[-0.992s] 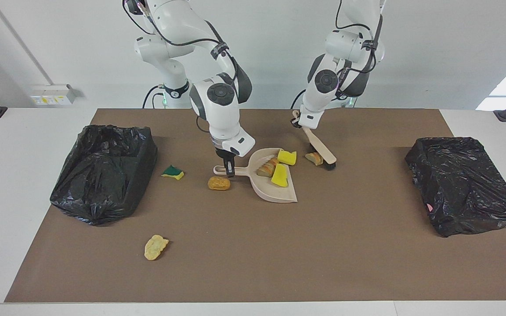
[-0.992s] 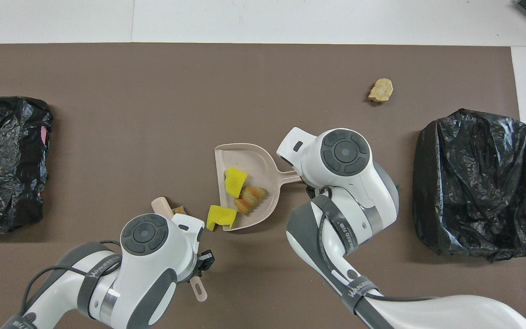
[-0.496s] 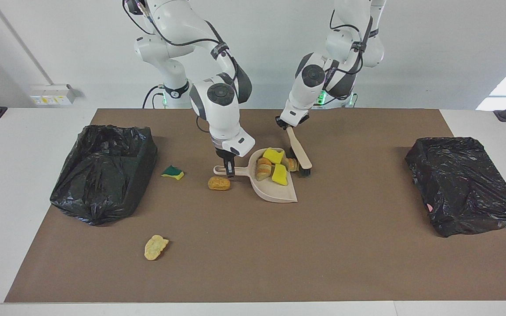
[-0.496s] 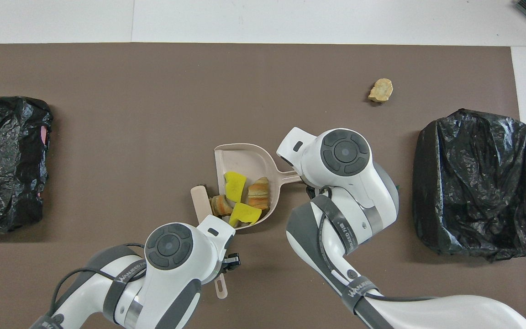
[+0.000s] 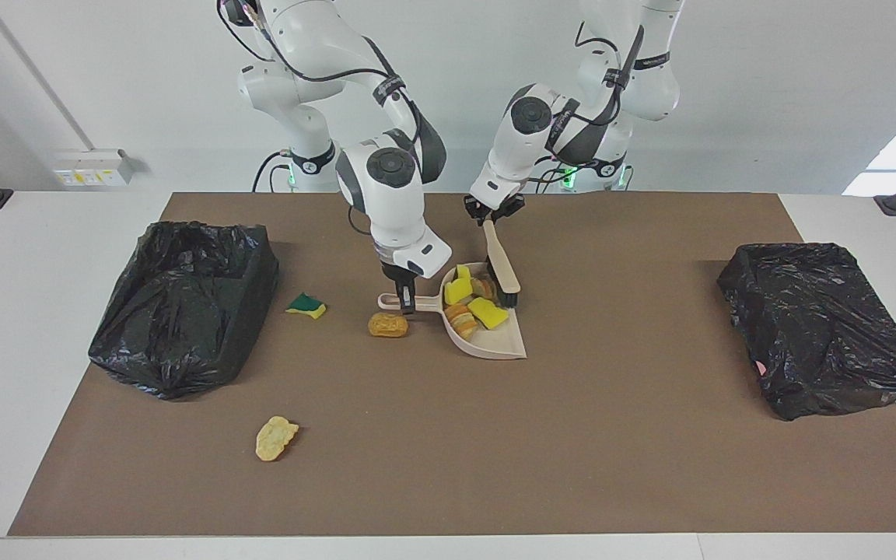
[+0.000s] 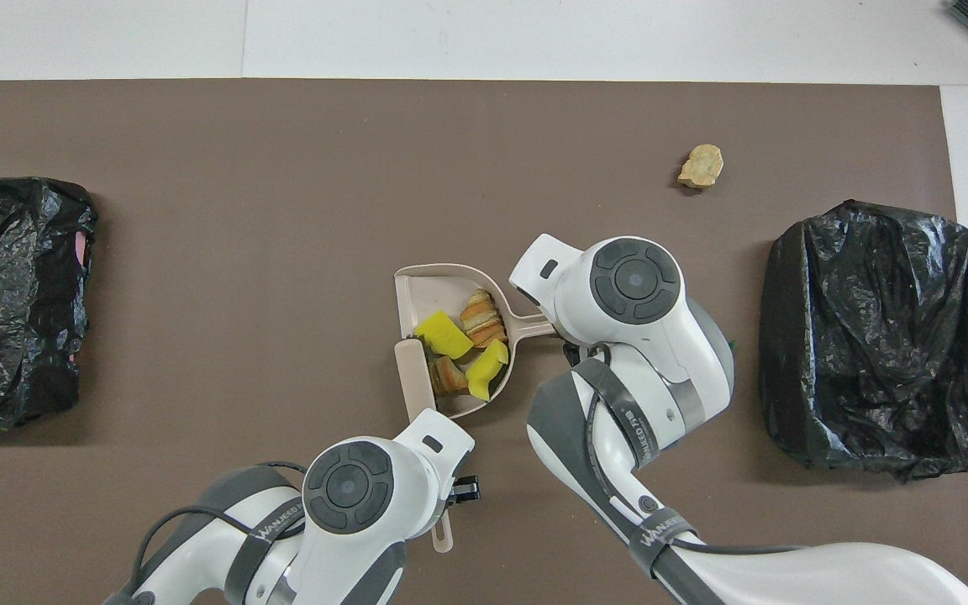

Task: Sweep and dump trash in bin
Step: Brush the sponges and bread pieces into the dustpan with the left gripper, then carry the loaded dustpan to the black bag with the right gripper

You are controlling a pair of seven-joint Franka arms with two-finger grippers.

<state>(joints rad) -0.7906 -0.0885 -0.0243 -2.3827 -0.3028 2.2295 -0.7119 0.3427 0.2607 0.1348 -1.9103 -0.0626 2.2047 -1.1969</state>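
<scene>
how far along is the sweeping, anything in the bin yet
Four scraps sit in the dustpan. The left gripper holds the brush at its mouth; the right gripper holds its handle. A nugget, green-and-yellow sponge and pale lump remain on the mat. Nothing visibly dumped in either bin.

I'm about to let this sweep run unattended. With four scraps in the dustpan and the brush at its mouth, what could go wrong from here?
1. The dustpan is held only by its thin handle in the right gripper; the four loose scraps could slide out of its open mouth if it is lifted tilted.
2. The brush in the left gripper stands at the pan's mouth and might catch its rim.
3. The nugget, the green-and-yellow sponge piece and the pale lump lie unswept and may be skipped.
</scene>
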